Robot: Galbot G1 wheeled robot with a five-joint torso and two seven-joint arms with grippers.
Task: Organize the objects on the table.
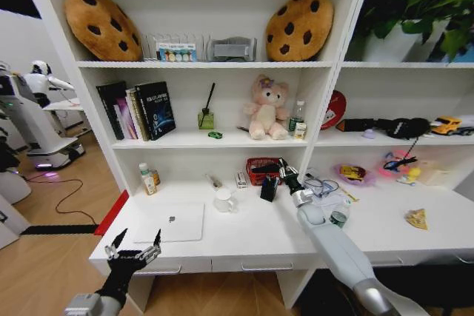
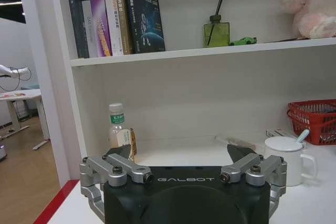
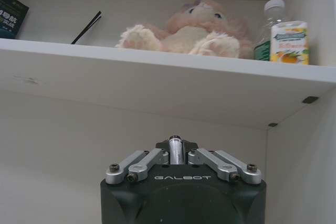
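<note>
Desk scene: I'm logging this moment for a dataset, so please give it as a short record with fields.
left gripper: open, hovering off the desk's front left corner
right gripper: shut on a slim silver object, raised above the black holder
laptop: closed, flat on the desk at front left
green toy car: on the middle shelf beside the reed diffuser
white mug: right of the laptop
red basket: at the desk's back
</note>
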